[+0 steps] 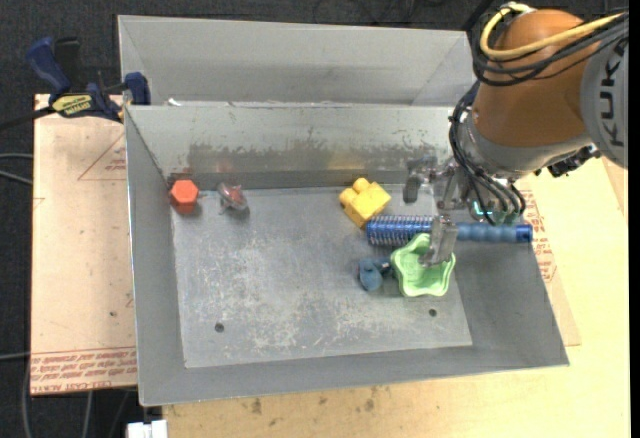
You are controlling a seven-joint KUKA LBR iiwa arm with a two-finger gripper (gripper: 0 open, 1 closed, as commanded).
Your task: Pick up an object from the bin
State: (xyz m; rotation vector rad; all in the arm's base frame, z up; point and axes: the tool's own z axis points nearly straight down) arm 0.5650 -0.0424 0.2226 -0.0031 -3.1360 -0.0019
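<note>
The arm's orange cover [530, 96] stands nearest the lens, at the right side of the bin [300, 336]. Below it the gripper [438, 248] is down on the upper right part of a green piece [425, 276], a flat, soft-looking shape on the floor right of centre. Whether the claw is released or clenched cannot be told, nor whether it has hold of the green piece.

There are six things in the bin, one of each:
- the green piece
- a blue brush [400, 229], lying crosswise just behind the green piece, with its bristles to the left and its handle running right under the gripper
- a yellow block [363, 201], touching the brush's bristle end from behind
- a small blue piece [372, 275], just left of the green piece
- an orange block [184, 194] at the foot of the back wall, far left
- a small grey thing [234, 198] just right of the orange block

But for the orange block and the grey thing, the floor's left half and front strip lie bare. The right-hand group sits well off the front wall, with the brush handle reaching towards the right wall.

The grey link right of the cover bears the letters "KUK" [612, 111], cut off at the edge.
</note>
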